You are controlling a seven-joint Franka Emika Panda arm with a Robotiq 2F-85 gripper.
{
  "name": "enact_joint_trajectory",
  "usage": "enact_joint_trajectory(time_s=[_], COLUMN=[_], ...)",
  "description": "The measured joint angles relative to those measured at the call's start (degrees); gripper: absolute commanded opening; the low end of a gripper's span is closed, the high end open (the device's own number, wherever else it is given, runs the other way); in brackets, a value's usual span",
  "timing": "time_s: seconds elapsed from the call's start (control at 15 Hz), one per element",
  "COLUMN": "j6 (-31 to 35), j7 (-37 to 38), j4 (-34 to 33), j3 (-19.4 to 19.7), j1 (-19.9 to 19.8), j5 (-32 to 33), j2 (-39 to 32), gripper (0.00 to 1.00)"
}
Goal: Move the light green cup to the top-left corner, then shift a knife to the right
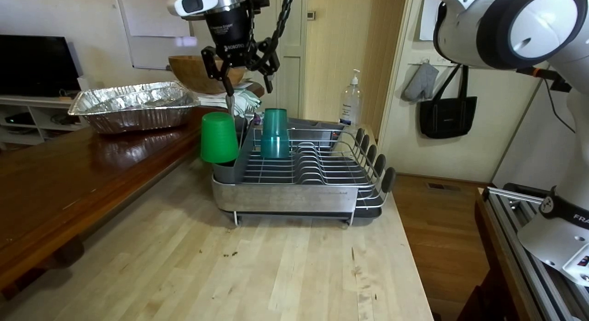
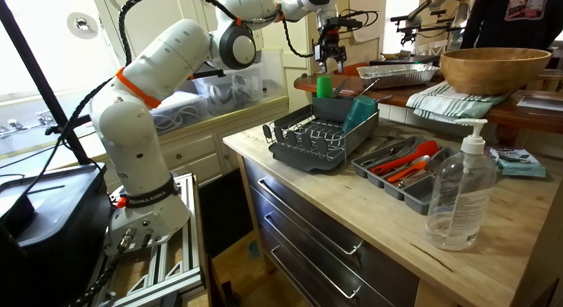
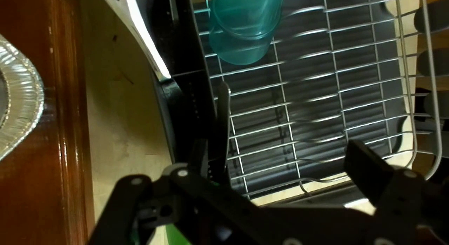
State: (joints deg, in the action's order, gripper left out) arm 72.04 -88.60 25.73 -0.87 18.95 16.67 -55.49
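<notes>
The light green cup (image 1: 218, 137) sits upside down at the corner of the grey wire dish rack (image 1: 285, 197), over the end of its dark utensil holder. It also shows in an exterior view (image 2: 324, 87); in the wrist view only a green sliver (image 3: 176, 235) shows. A knife (image 3: 223, 125) stands in the utensil holder near the cup, and its blade also shows in an exterior view (image 2: 339, 88). My gripper (image 1: 249, 88) is open and empty above the holder, also in an exterior view (image 2: 331, 68). In the wrist view (image 3: 282, 159), one finger is beside the knife.
A teal cup (image 1: 275, 133) leans upside down in the rack. A shiny utensil (image 3: 140, 31) sticks up from the holder. A foil tray (image 1: 138, 105) and wooden bowl (image 2: 495, 71) stand on the raised counter. A cutlery tray (image 2: 402, 166) and pump bottle (image 2: 462, 201) stand beside the rack.
</notes>
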Motion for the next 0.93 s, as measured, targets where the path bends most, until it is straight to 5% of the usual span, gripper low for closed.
enact_joint_trajectory(time_s=[0.93], j6=[0.2], j7=[0.0], j4=[0.4], j3=[1.3], j1=[0.0], j5=[0.2], j2=[0.0], gripper=[1.0])
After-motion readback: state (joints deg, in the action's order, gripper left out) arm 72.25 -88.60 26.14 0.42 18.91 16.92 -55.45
